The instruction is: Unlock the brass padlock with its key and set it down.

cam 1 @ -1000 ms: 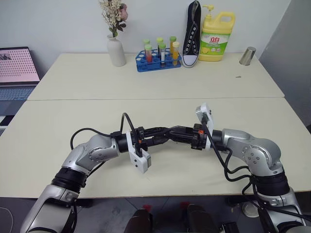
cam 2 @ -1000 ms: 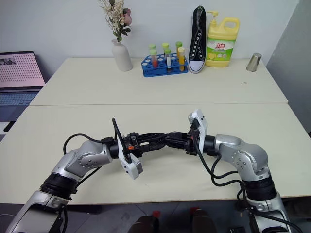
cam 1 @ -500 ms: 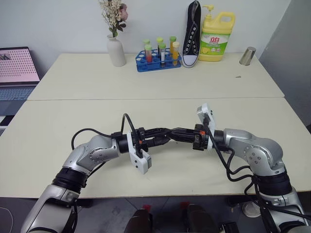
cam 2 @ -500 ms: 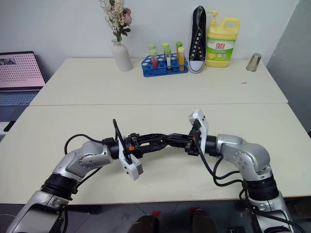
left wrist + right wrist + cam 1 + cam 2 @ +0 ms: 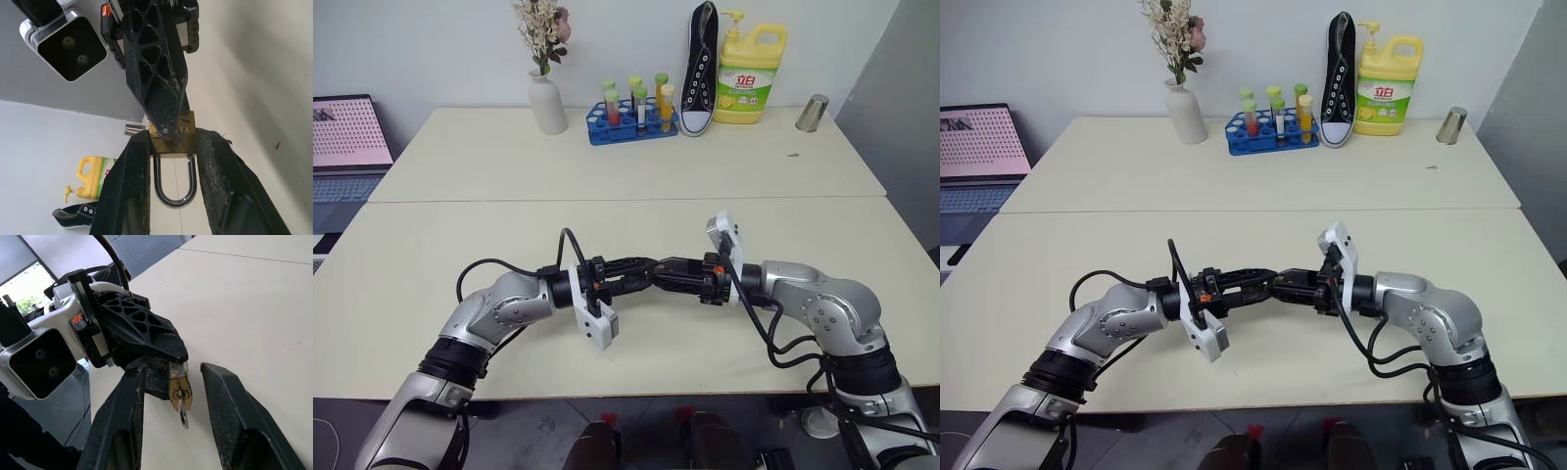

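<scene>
Brass padlock (image 5: 180, 382) is clamped in the left tool (image 5: 172, 147), key (image 5: 182, 412) seated in its keyway. The key's long axis points at the right tool (image 5: 188, 396), whose fingers stand apart on either side, gripping nothing.

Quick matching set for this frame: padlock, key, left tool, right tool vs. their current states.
Column 1:
1 brass padlock
2 key
3 left tool
4 right tool

Column 2:
A stuck in the keyhole, nothing gripping it
B open, fingers either side of the key
C shackle closed
D clamped on the lock body

Pairs: 1-C, 2-A, 3-D, 4-B
</scene>
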You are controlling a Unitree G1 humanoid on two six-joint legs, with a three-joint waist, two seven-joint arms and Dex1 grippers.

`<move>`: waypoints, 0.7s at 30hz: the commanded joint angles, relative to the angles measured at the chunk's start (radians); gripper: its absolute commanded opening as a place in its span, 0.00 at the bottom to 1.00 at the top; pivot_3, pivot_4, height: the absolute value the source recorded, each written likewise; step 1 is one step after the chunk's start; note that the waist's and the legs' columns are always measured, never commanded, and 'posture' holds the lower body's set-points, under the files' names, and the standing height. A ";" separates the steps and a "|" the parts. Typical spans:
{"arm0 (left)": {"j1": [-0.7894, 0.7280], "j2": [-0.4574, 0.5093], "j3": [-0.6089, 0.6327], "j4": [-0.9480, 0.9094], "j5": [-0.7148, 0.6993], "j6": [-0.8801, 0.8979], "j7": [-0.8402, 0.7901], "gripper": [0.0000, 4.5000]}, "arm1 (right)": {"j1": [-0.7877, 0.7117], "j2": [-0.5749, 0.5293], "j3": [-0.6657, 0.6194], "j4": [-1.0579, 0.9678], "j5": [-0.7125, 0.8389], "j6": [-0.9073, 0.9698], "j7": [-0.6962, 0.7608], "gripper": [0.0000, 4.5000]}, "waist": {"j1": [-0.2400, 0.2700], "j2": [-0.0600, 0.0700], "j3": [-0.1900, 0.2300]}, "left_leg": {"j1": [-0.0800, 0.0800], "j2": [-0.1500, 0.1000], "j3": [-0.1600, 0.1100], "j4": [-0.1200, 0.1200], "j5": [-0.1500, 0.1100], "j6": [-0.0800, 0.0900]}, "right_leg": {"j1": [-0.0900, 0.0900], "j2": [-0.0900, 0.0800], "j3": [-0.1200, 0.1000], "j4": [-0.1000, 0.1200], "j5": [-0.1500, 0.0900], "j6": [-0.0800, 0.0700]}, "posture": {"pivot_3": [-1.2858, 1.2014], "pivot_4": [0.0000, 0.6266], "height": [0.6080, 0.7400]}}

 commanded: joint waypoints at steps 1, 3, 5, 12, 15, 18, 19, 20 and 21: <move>-0.015 -0.002 0.016 -0.018 -0.026 0.003 0.015 0.21 | -0.012 0.001 -0.009 -0.018 0.002 -0.013 0.006 0.41 | 0.000 0.000 0.000 | 0.000 0.000 0.000 0.000 0.000 0.000 | 0.000 0.000 0.000 0.000 0.000 0.000 | 0.52 0.24 1.00; -0.015 -0.002 0.016 -0.018 -0.025 0.004 0.016 0.21 | -0.012 0.002 -0.007 -0.018 0.000 -0.013 0.009 0.41 | 0.000 0.000 0.000 | 0.000 0.000 0.000 0.000 0.000 0.000 | 0.000 0.000 0.000 0.000 0.000 0.000 | 0.52 0.24 1.00; -0.015 -0.002 0.016 -0.017 -0.024 0.004 0.016 0.21 | -0.012 0.004 -0.006 -0.017 0.000 -0.015 0.009 0.41 | 0.000 0.000 0.000 | 0.000 0.000 0.000 0.000 0.000 0.000 | 0.000 0.000 0.000 0.000 0.000 0.000 | 0.52 0.24 1.00; -0.011 -0.004 0.016 -0.022 -0.026 0.007 0.016 0.21 | -0.007 0.013 -0.013 -0.020 0.000 -0.014 0.007 0.04 | 0.000 0.000 0.000 | 0.000 0.000 0.000 0.000 0.000 0.000 | 0.000 0.000 0.000 0.000 0.000 0.000 | 0.52 0.24 1.00; -0.010 -0.006 0.016 -0.022 -0.027 0.008 0.017 0.21 | -0.007 0.015 -0.013 -0.021 -0.002 -0.016 0.011 0.04 | 0.000 0.000 0.000 | 0.000 0.000 0.000 0.000 0.000 0.000 | 0.000 0.000 0.000 0.000 0.000 0.000 | 0.52 0.24 1.00; -0.009 -0.006 0.017 -0.022 -0.027 0.011 0.018 0.21 | -0.006 0.017 -0.015 -0.022 -0.001 -0.017 0.013 0.04 | 0.000 0.000 0.000 | 0.000 0.000 0.000 0.000 0.000 0.000 | 0.000 0.000 0.000 0.000 0.000 0.000 | 0.52 0.24 1.00; -0.009 -0.007 0.019 -0.021 -0.025 0.012 0.020 0.21 | -0.008 0.019 -0.016 -0.021 0.000 -0.017 0.013 0.04 | 0.000 0.000 0.000 | 0.000 0.000 0.000 0.000 0.000 0.000 | 0.000 0.000 0.000 0.000 0.000 0.000 | 0.52 0.24 1.00; -0.008 -0.009 0.024 -0.021 -0.023 0.015 0.026 0.21 | -0.009 0.018 -0.017 -0.020 0.000 -0.017 0.014 0.04 | 0.000 0.000 0.000 | 0.000 0.000 0.000 0.000 0.000 0.000 | 0.000 0.000 0.000 0.000 0.000 0.000 | 0.52 0.24 1.00; -0.007 -0.011 0.027 -0.021 -0.022 0.017 0.030 0.21 | -0.010 0.018 -0.017 -0.019 0.000 -0.017 0.014 0.04 | 0.000 0.000 0.000 | 0.000 0.000 0.000 0.000 0.000 0.000 | 0.000 0.000 0.000 0.000 0.000 0.000 | 0.52 0.24 1.00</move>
